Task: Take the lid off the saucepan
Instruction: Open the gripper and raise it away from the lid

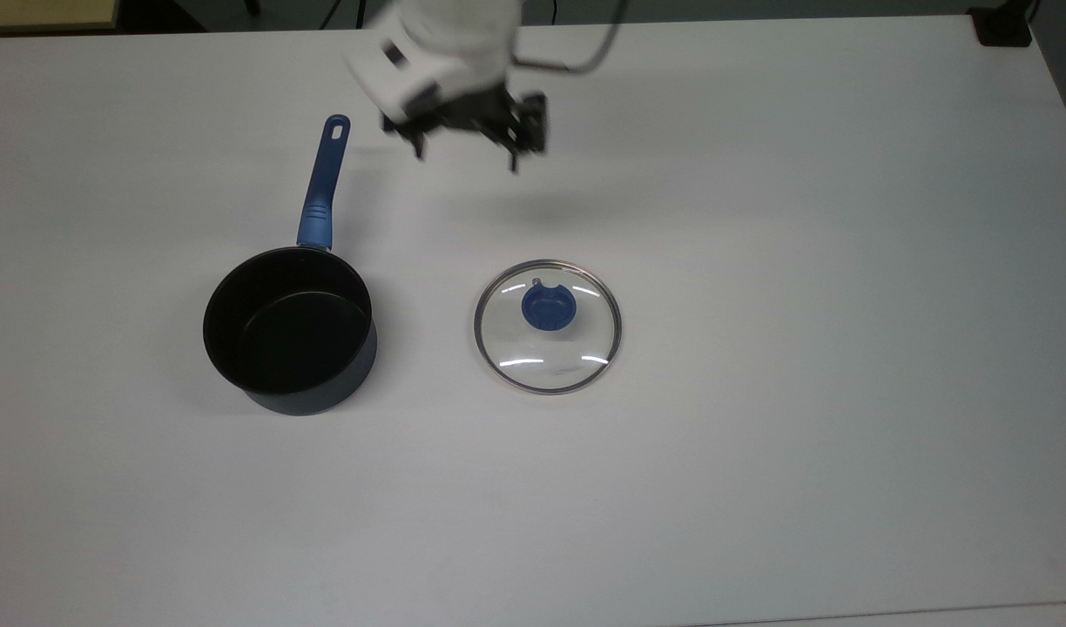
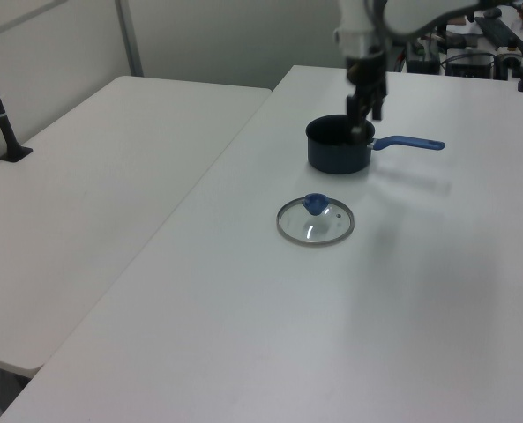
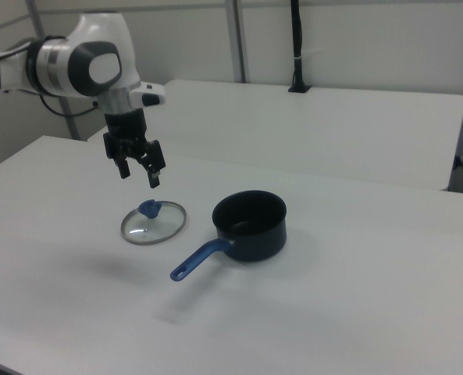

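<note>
Now the lid [image 1: 547, 326] lies flat on the table [image 1: 803, 305] beside the saucepan [image 1: 289, 329], the gripper [image 3: 138, 174] seemingly empty, fingers spread, above.

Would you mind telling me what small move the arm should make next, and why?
Probably none beyond retreating a little further and stopping. The lid lies flat on the table, apart from the saucepan, whose black inside is uncovered. The gripper hangs open and empty above the table, so the job looks done.
</note>
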Controlling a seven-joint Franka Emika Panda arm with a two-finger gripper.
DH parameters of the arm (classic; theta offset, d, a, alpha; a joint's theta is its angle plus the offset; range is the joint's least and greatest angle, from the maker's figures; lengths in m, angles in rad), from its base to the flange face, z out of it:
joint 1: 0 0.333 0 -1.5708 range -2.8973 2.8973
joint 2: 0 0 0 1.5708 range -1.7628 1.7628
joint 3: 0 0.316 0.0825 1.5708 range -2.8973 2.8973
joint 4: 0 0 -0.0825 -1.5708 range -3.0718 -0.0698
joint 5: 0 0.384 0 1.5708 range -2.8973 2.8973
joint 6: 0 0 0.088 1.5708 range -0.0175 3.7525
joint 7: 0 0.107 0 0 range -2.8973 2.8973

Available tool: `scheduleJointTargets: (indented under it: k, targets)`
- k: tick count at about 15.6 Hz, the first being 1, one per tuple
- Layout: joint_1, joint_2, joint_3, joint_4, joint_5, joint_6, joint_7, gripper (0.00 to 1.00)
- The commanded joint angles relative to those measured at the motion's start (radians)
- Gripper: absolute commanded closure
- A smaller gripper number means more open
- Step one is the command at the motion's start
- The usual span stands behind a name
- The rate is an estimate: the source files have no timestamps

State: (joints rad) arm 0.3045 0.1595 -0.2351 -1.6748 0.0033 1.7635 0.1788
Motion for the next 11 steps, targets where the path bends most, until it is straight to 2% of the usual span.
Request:
scheduleJointTargets:
  k: [1,3,5,7,11]
  targets:
    - [-0.189,-0.161,0.143,-0.105,-0.028,-0.031,-0.016,0.00]
    - [-0.237,-0.187,0.160,-0.103,-0.028,-0.058,-0.054,0.00]
    - [-0.243,-0.189,0.160,-0.092,-0.026,-0.096,-0.116,0.00]
    - [-0.271,-0.208,0.160,-0.080,-0.017,-0.125,-0.117,0.00]
    - [-0.278,-0.221,0.158,-0.078,-0.017,-0.137,-0.114,0.00]
